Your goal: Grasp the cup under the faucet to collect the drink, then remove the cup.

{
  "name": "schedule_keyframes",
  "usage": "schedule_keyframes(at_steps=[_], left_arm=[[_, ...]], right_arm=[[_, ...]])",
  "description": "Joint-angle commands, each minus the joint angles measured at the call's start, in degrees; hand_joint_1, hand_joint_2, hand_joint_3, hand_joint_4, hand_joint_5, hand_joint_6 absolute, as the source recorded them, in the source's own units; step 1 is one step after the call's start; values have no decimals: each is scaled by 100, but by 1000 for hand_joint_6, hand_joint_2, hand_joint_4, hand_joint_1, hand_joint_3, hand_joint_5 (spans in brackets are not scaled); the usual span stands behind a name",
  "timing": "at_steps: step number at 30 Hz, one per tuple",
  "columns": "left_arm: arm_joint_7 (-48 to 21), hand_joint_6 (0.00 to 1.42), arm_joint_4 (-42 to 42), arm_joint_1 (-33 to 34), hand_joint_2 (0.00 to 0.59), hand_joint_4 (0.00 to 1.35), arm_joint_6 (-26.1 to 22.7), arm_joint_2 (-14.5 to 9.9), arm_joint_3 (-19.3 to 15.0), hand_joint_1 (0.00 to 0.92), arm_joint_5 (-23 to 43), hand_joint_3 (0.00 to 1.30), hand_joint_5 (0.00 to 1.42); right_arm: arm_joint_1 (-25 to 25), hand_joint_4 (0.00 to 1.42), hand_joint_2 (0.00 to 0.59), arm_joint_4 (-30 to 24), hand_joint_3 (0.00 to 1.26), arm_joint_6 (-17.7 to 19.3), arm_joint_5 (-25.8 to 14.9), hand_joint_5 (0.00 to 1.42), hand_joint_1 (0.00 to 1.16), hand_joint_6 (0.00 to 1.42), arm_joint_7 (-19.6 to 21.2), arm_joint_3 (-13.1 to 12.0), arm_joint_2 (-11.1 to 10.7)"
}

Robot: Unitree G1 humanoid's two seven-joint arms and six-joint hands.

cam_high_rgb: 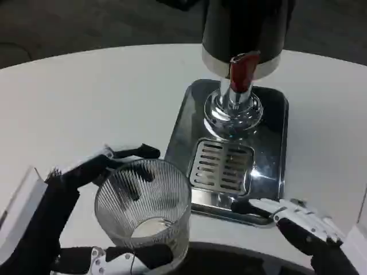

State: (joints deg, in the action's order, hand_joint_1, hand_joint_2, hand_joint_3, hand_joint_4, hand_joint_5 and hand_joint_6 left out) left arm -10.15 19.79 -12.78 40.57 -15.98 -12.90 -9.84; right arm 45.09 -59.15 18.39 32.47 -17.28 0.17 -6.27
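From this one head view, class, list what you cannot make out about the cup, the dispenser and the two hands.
- Cup: any liquid; clear ribbed glass hides it.
- Dispenser: its upper body, cut by the top edge.
- Left hand: fingers behind the cup, blurred through glass.
- Right hand: whether it touches the tray.

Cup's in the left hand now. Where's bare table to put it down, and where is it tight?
Bare table lies left of the dispenser's steel base, beyond the left hand gripping the ribbed cup. It is tight at the near edge: the right hand touches the base's front rim.
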Motion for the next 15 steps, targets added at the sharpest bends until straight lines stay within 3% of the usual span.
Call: schedule_keyframes(at_steps=[1, 15], left_arm=[[382, 897, -102, 19, 81, 818, 431, 155, -105, 623, -293, 715, 958], [556, 897, -267, 87, 83, 809, 510, 161, -7, 620, -456, 715, 958]], right_arm=[[13, 207, 500, -85, 268, -46, 74, 158, 674, 90, -47, 32, 36], [12, 207, 500, -85, 268, -91, 90, 166, 673, 95, -31, 68, 67]])
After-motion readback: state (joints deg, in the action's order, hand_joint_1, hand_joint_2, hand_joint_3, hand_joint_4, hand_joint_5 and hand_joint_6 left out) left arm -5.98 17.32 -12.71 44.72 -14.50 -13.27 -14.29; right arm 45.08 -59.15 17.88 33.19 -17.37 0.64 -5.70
